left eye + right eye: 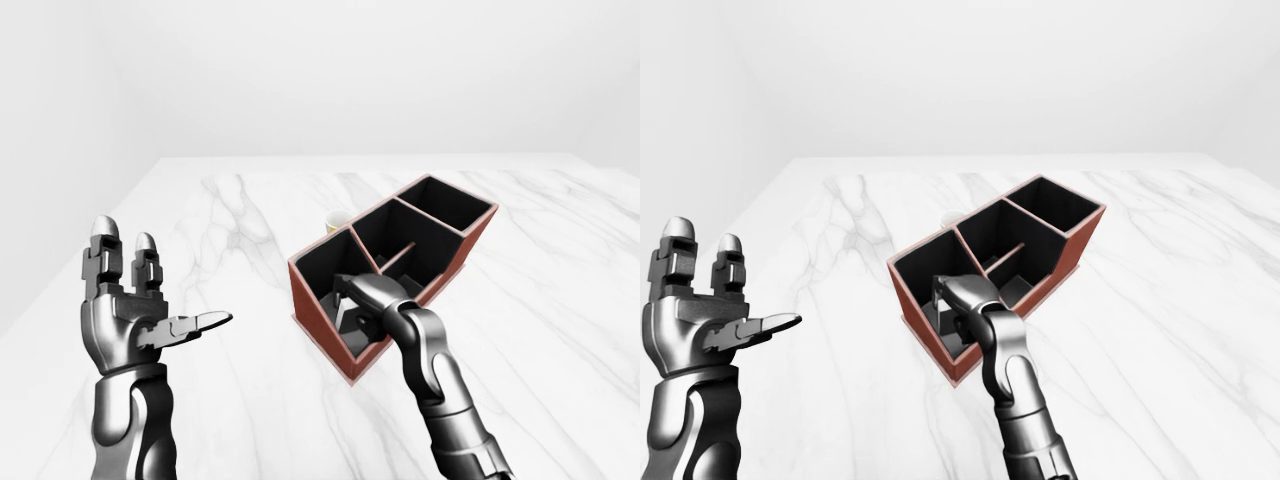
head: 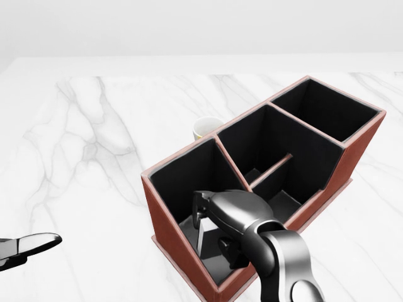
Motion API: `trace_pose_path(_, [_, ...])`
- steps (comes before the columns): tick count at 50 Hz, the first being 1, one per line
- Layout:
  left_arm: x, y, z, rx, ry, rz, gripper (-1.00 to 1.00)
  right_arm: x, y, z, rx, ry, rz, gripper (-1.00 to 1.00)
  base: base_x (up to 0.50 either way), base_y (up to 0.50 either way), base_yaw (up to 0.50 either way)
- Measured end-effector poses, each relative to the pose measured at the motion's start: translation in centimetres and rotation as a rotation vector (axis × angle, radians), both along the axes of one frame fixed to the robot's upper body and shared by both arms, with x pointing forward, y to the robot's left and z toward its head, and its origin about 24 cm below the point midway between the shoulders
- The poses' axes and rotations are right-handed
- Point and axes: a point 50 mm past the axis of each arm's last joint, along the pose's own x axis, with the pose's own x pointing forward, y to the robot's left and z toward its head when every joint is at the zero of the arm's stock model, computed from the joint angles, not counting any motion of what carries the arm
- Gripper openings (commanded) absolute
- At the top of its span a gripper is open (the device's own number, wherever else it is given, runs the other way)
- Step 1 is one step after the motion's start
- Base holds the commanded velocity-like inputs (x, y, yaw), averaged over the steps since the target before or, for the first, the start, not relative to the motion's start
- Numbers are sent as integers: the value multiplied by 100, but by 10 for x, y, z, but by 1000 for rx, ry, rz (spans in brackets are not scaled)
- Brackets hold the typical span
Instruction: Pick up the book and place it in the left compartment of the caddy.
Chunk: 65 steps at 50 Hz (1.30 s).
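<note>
The red-brown caddy (image 2: 173,242) with black compartments lies slantwise on the white marble table (image 2: 94,157). My right hand (image 2: 213,225) reaches down into its left compartment, fingers closed round the grey-white book (image 2: 200,238). Only a thin pale edge of the book shows beside the hand; the rest is hidden by my knuckles and the compartment wall. My left hand (image 1: 160,285) is held up at the left of the left-eye view, well away from the caddy, with fingers spread and nothing in it. In the head view only its thumb tip (image 2: 31,244) shows at the lower left edge.
A small white cup (image 2: 206,128) stands just beyond the caddy's upper-left wall. The middle compartment holds a low divider (image 2: 272,168); the right compartment (image 2: 324,110) is dark inside. The table's far edge runs along the top of the head view.
</note>
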Motion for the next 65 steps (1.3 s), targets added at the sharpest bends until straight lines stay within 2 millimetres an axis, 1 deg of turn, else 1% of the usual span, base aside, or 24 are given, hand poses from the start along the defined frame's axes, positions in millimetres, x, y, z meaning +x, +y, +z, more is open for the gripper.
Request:
trace_pose_path(11, [0,0,0,-1,0,0,100,4,0,-5,-9,27,1,-100,0,0,0])
trace_pose_path(25, [0,0,0,-1,-1,0,100,8,2,-8,-28,40,1,-100,0,0,0])
trace_pose_path(26, [0,0,0,-1,-2,0,100,8,2,-8,-29,40,2,-82,0,0,0])
trace_pose_path(27, [-1,0,0,0,-2,1,100,8,2,-8,-28,40,1,-50,0,0,0])
trace_pose_path(28, [-1,0,1,0,-3,1,100,8,2,-8,-29,41,1,33,0,0,0])
trace_pose_path(29, [-1,0,1,0,-3,1,100,8,2,-8,-28,41,1,100,0,0,0])
trace_pose_path(53, [0,-1,1,2,-2,0,100,5,5,0,-24,1,7,100,0,0,0])
trace_pose_path(58, [0,-1,0,2,0,-2,100,5,4,11,-42,-50,-2,100,0,0,0])
trace_pose_path(61, [0,-2,0,3,-1,-2,100,4,3,20,-58,-99,-14,100,0,0,0])
trace_pose_path(65, [0,-2,1,3,-2,-3,100,0,1,38,-90,-190,-41,100,0,0,0])
